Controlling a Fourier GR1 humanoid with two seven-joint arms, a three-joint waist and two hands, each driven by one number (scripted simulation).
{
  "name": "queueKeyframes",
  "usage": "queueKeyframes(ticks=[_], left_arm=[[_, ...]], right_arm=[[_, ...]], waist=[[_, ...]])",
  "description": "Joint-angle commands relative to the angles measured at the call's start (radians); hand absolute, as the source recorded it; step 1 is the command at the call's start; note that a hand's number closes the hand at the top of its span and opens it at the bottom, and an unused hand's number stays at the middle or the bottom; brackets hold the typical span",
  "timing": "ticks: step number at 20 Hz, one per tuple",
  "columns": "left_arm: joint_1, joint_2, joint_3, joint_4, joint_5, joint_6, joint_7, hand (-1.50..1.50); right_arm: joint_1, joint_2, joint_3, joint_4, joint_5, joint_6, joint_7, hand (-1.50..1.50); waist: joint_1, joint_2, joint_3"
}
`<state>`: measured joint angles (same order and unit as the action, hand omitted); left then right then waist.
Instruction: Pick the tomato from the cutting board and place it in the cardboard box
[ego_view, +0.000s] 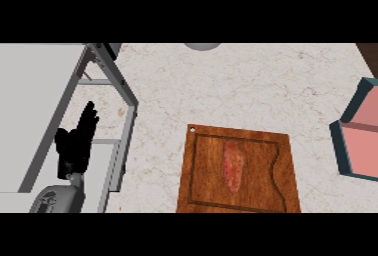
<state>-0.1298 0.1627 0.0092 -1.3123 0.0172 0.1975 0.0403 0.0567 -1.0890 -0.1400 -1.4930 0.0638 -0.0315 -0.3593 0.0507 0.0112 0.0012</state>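
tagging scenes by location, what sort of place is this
Probably a kitchen counter: a speckled stone-look countertop, a wooden cutting board lying on it, and what looks like a grey-framed rack at the left.

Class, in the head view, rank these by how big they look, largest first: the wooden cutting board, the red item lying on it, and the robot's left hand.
1. Cutting board, clearly largest.
2. Left hand, open, fingers up, resting at the left.
3. Red item, a narrow strip on the board.
The hand may sit nearer the camera, so places two and three are unsure.
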Motion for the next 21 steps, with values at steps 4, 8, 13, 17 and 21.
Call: queueKeyframes(ticks=[4,8,13,17,21], left_arm=[[-0.006,-0.031,-0.011,0.035,-0.019,0.02,-0.017,0.0],[-0.039,0.02,0.037,0.013,0.002,0.003,0.026,0.0],[0.074,0.014,0.027,-0.021,0.004,-0.012,-0.027,0.0],[0.027,-0.004,0.029,0.02,-0.005,0.006,-0.037,0.0],[0.028,0.005,0.043,0.047,0.01,-0.024,-0.059,0.0]], right_arm=[[-0.278,0.136,0.146,0.359,0.03,0.116,-0.034,-1.5],[-0.405,0.211,0.144,0.491,0.008,0.202,-0.109,-1.5],[-0.409,0.248,0.059,0.545,-0.135,0.347,-0.267,-1.5],[-0.471,0.241,-0.025,0.711,-0.266,0.527,-0.271,-1.5],[-0.519,0.177,-0.095,0.879,-0.291,0.623,-0.294,-1.5]], waist=[[0.004,0.003,0.001],[-0.016,-0.003,0.001],[-0.033,-0.01,0.001],[-0.033,-0.003,0.001],[-0.035,-0.004,0.0]])
